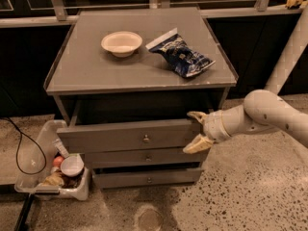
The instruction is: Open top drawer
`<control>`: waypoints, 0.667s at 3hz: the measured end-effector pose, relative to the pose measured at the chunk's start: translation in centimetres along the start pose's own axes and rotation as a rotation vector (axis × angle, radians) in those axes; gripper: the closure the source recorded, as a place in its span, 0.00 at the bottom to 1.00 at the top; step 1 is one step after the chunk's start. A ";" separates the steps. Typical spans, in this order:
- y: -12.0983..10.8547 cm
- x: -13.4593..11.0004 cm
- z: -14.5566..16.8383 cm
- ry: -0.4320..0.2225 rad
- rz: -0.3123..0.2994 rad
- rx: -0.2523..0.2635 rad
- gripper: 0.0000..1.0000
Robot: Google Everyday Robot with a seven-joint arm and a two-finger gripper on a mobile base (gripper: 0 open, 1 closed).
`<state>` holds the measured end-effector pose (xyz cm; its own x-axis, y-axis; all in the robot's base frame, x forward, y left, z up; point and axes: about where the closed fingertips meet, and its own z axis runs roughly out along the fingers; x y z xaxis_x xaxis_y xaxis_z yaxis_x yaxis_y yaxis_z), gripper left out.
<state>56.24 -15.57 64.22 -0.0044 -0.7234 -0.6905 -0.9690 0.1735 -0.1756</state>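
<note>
Since the wide grey top drawer (120, 137) with its small round silver knob (146, 138) looks rigid and free-sliding, the knob or right end should give a sure hold. It stands partly out beneath the grey desk (96, 78), with the pale gripper (192, 131) at its right end, jaws spread across the front.

top drawer (110, 137) matt | knob (146, 138) metal | tool (188, 132) smooth plastic, drawer's right end
</note>
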 end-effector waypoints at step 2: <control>-0.4 -0.8 -0.5 0.000 0.000 0.000 0.83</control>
<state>56.51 -15.38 65.18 -0.0044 -0.7233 -0.6905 -0.9690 0.1735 -0.1756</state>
